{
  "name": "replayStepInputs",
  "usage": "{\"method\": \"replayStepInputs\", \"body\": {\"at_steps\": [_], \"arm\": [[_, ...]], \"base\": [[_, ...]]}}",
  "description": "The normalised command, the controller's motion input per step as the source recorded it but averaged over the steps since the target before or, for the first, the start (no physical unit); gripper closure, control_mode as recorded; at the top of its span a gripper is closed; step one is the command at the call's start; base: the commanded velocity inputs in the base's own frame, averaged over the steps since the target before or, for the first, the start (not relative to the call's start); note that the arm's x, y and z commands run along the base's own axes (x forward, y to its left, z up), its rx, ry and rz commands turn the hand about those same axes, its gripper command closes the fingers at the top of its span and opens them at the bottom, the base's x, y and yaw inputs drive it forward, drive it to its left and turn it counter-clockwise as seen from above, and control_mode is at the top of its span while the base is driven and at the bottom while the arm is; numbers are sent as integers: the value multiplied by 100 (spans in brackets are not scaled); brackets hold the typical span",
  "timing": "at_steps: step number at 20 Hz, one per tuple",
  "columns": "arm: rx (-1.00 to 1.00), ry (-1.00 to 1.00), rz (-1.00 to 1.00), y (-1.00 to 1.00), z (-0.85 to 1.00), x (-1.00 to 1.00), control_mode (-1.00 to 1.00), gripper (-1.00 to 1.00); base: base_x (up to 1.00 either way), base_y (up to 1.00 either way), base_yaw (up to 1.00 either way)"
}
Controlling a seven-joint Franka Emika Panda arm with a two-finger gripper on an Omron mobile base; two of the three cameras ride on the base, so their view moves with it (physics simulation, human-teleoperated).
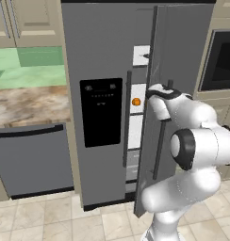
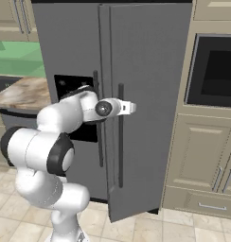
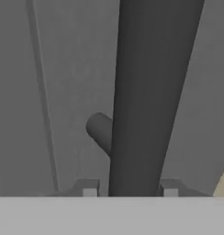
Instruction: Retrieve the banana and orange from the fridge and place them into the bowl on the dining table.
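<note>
The tall grey fridge (image 1: 98, 47) stands with its right door (image 2: 150, 71) swung partly out. Through the gap I see white shelves and the small orange (image 1: 135, 101) on one of them. My gripper (image 2: 127, 108) is shut on that door's long dark handle (image 2: 120, 142), near its upper end. In the hand view the handle (image 3: 146, 92) runs up between my two fingertips (image 3: 89, 193), and the gripper (image 3: 130, 193) closes around it. The banana is hidden. The bowl and the dining table are out of view.
A low grey dishwasher (image 1: 34, 157) sits left of the fridge under a marbled counter (image 1: 27, 103). A dark wall oven (image 2: 217, 71) and beige cabinets (image 2: 202, 156) stand right of the open door. Tiled floor (image 1: 51, 216) lies in front.
</note>
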Motion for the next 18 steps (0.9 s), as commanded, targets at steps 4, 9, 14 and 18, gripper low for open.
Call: {"method": "replayStepInputs", "body": {"at_steps": [4, 9, 14, 18], "arm": [[0, 0, 0, -58, 47, -89, -100, 100], [0, 0, 0, -35, 61, -44, -100, 100], [-9, 7, 0, 0, 93, -32, -100, -100], [-20, 28, -7, 0, 100, -23, -100, -100]], "base": [[0, 0, 0], [0, 0, 0], [0, 0, 0], [0, 0, 0]]}}
